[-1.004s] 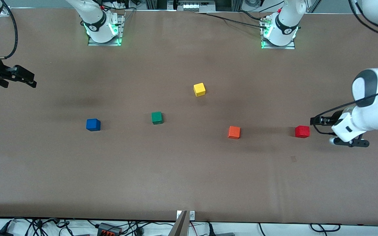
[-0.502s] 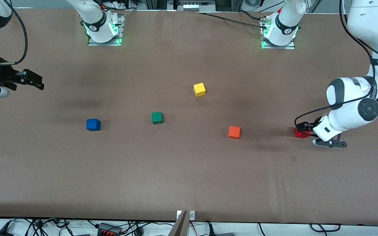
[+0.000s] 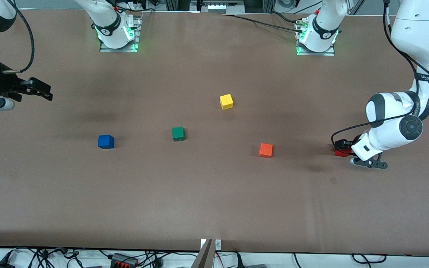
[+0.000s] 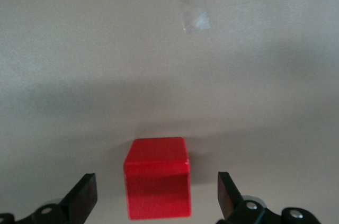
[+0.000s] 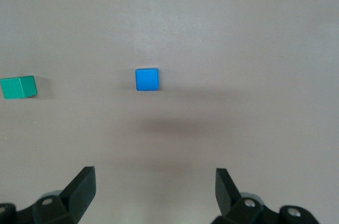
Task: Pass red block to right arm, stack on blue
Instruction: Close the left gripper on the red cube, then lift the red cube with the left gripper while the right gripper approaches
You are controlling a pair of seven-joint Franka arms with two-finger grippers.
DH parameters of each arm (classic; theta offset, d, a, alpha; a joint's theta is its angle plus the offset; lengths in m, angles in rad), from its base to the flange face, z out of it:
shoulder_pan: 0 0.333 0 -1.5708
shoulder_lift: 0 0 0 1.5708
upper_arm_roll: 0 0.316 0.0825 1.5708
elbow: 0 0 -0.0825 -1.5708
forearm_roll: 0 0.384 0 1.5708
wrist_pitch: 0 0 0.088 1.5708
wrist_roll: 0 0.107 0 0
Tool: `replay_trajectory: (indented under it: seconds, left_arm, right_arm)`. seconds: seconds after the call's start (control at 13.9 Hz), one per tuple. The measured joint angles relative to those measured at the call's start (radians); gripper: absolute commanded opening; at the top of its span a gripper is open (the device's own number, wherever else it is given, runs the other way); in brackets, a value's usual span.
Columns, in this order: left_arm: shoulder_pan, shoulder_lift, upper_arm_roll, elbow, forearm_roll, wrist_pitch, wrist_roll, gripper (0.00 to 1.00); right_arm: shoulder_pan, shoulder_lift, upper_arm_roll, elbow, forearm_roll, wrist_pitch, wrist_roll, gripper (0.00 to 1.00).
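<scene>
Pictured at the left arm's end of the brown table (image 3: 214,208): left gripper (image 4: 157,197) low over the red block (image 4: 158,184), jaws spread wide, one finger (image 4: 85,196) on either side of the cube with clear gaps, nothing gripped. Seen from the front, red block (image 3: 339,152) resting on the table surface, mostly hidden under the left gripper (image 3: 344,146), only a sliver of red showing beside the black fingers. A small scrap of clear tape (image 4: 195,20) stuck to the table near the block.

At the right arm's end: right gripper (image 3: 39,90) hanging in the air above bare table, jaws likewise fully apart and empty, arm waiting. In the right wrist view, right gripper (image 5: 153,195) framing the blue cube (image 5: 146,79) well off on the table, green cube (image 5: 18,87) beside it.

Across the table between the two arms: blue cube (image 3: 105,141) nearest the right arm's end, green cube (image 3: 178,133) next, then the yellow cube (image 3: 226,101) farther from the front camera than the rest, then the orange cube (image 3: 265,150), well apart from the red block. All four standing alone, none touching another.
</scene>
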Motion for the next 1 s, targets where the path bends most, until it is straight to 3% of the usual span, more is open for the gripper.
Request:
replay_trajectory:
  seconds: [0.14, 0.43, 0.57, 0.72, 1.0]
  left_arm:
    - [0.003, 0.012, 0.0, -0.028, 0.0, 0.063, 0.007, 0.99]
    - [0.002, 0.015, 0.0, -0.053, 0.001, 0.089, 0.017, 0.4]
    - [0.003, 0.015, 0.0, -0.053, 0.002, 0.089, 0.051, 0.21]
    - [0.003, 0.014, 0.0, -0.053, 0.002, 0.089, 0.063, 0.11]
    - [0.005, 0.001, -0.002, -0.035, 0.004, 0.063, 0.137, 0.11]
  right_arm:
    - [0.001, 0.0, 0.0, 0.0, 0.0, -0.002, 0.0, 1.0]
    - [0.002, 0.003, 0.0, 0.0, 0.0, -0.01, 0.0, 1.0]
    - [0.003, 0.005, 0.0, 0.0, 0.013, -0.015, 0.0, 1.0]
    - [0.008, 0.015, 0.0, -0.001, 0.093, -0.016, 0.0, 1.0]
    - [0.018, 0.072, 0.001, -0.004, 0.347, -0.017, 0.0, 1.0]
